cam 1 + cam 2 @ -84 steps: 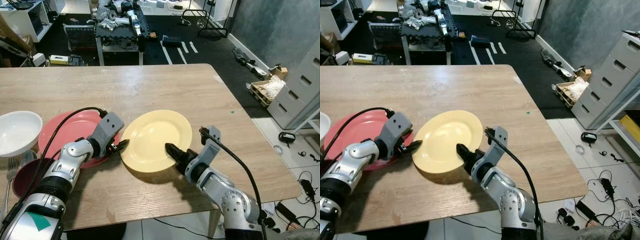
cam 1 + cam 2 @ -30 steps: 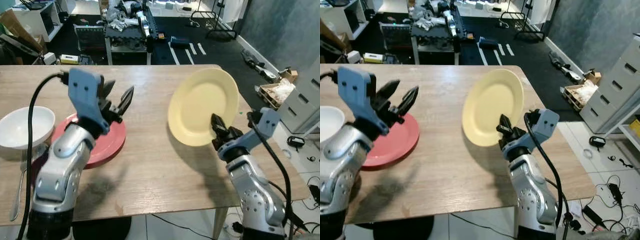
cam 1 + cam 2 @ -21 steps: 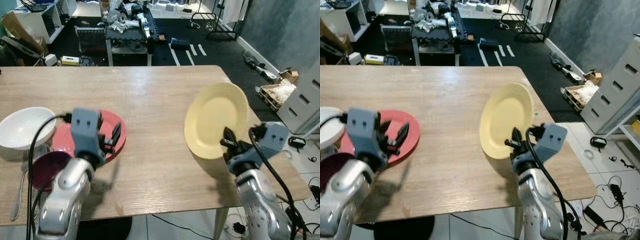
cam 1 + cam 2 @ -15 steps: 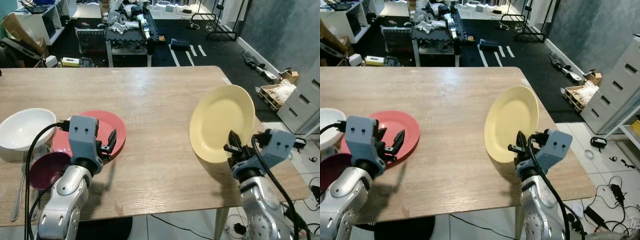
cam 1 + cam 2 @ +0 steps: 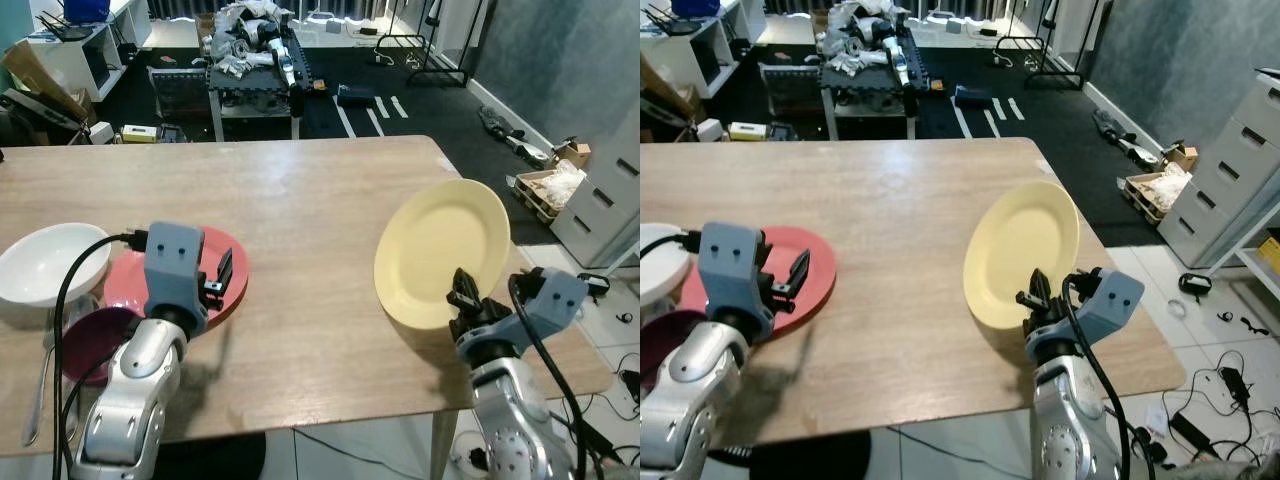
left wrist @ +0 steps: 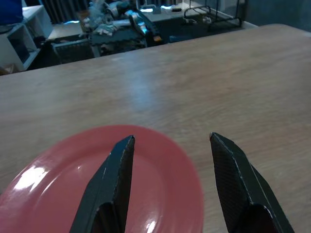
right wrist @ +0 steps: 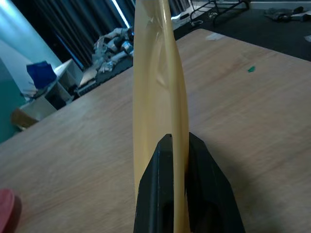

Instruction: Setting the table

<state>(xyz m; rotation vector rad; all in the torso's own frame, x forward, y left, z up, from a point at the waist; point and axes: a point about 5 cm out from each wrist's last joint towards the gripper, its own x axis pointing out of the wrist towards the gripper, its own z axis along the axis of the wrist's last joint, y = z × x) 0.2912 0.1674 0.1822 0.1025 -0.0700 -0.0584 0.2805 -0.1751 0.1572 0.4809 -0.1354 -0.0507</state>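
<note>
Above the counter's [image 5: 300,200] right edge, the right end effector [image 5: 463,300] pinches the upright yellow plate [image 5: 443,253]; level it before lowering.

No legible text or labels

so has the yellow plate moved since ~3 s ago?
Yes. The yellow plate was held between the two grippers beside the red plate; now the right gripper holds it tilted on edge, off the table, near the table's right edge.
</note>
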